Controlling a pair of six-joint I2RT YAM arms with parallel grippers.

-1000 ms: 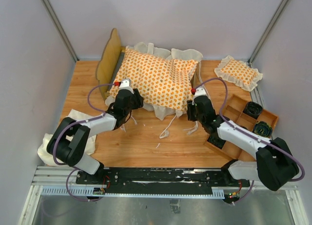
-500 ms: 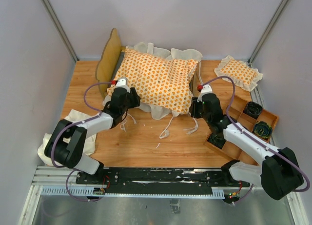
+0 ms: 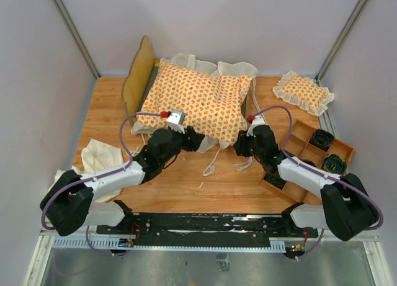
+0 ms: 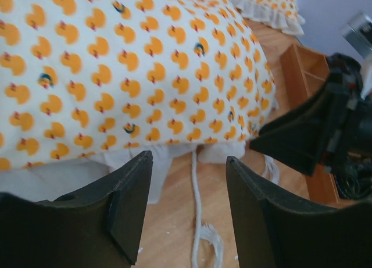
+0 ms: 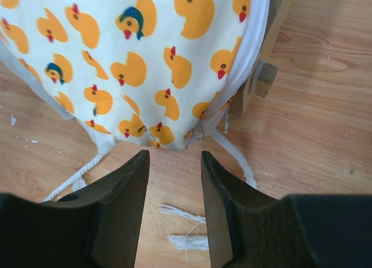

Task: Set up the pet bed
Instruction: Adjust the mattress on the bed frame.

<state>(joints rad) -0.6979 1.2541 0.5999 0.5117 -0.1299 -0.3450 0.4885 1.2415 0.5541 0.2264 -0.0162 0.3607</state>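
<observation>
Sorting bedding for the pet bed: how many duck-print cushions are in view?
2: the large cushion over the bed frame, and a small pillow at the far right. None seems hidden.

Left fingers [image 4: 128,204] and right fingers [image 5: 116,210] stand parted, reaching forward.

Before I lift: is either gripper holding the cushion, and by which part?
Nothing is held. The left gripper and right gripper stand open and empty, just short of the cushion.
</observation>
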